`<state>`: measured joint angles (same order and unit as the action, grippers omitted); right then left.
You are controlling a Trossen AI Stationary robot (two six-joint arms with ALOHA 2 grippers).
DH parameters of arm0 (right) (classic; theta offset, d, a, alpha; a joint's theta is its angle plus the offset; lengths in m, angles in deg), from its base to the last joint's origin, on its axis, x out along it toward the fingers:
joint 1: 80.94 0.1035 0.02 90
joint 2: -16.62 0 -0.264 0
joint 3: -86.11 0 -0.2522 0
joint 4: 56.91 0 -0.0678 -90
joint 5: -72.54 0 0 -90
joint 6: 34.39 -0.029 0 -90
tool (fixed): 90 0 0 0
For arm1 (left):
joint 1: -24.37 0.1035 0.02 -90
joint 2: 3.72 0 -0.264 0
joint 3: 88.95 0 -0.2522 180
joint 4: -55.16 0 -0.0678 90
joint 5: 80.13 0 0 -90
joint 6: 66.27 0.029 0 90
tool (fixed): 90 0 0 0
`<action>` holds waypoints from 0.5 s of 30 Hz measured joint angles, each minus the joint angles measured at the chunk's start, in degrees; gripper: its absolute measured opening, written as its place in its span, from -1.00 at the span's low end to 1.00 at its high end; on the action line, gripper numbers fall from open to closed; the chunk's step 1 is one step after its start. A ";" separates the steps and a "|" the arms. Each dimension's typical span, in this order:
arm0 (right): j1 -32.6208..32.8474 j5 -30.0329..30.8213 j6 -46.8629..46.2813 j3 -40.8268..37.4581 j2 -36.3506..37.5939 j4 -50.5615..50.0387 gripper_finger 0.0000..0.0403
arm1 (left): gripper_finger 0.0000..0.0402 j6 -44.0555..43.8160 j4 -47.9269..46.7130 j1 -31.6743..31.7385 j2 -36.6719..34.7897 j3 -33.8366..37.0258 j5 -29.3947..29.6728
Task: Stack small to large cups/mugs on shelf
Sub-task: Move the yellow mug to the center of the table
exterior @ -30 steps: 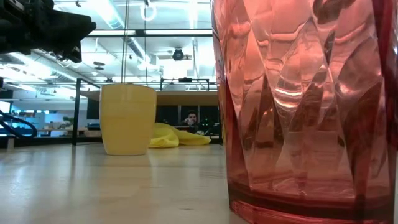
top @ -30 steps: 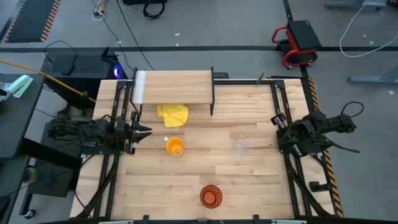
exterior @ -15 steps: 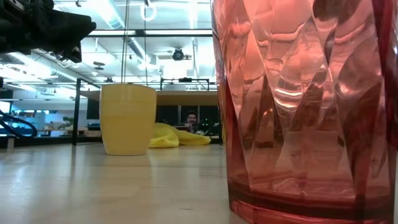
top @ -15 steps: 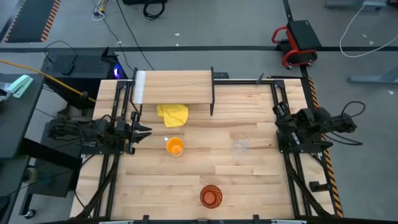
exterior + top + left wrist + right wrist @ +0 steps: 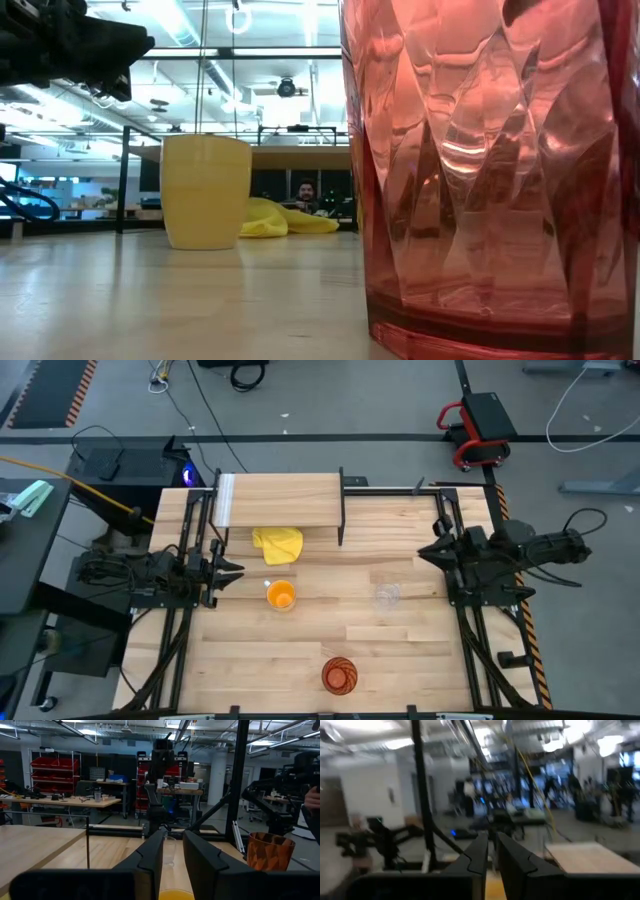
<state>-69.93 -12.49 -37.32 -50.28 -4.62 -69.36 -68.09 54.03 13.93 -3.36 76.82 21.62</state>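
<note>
The orange mug (image 5: 281, 596) stands upright on its base on the table, a little ahead of my left gripper (image 5: 236, 570), which is open by a narrow gap. In the left wrist view its rim (image 5: 175, 895) shows just below the fingers. The small clear cup (image 5: 387, 596) stands right of centre, below my right gripper (image 5: 425, 552), which is slightly open and touches nothing. The tall orange-red tumbler (image 5: 339, 675) stands near the near edge and fills the right half of the low view (image 5: 490, 170). The light wood shelf (image 5: 280, 500) stands on black legs at the far edge.
A yellow cloth (image 5: 278, 544) lies crumpled on the table just in front of the shelf, behind the mug (image 5: 206, 190). Black frame rails run along the table's left and right sides. Bare wood lies between the cups. A person (image 5: 307, 189) shows far behind the table.
My right arm has unfolded from its place at the table's right edge. Its gripper has swung toward the table's left, in over the tabletop, and the wrist picture is blurred by the motion. The left arm and all three vessels have kept still.
</note>
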 joint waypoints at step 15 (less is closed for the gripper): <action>0.00 -0.04 -0.20 7.33 -11.50 -3.48 -0.70 | -0.62 0.09 11.78 0.00 0.00 -0.01 0.00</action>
<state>-69.93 -12.53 -37.52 -42.94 -16.12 -72.85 -68.00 65.80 13.93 -3.36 76.81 21.62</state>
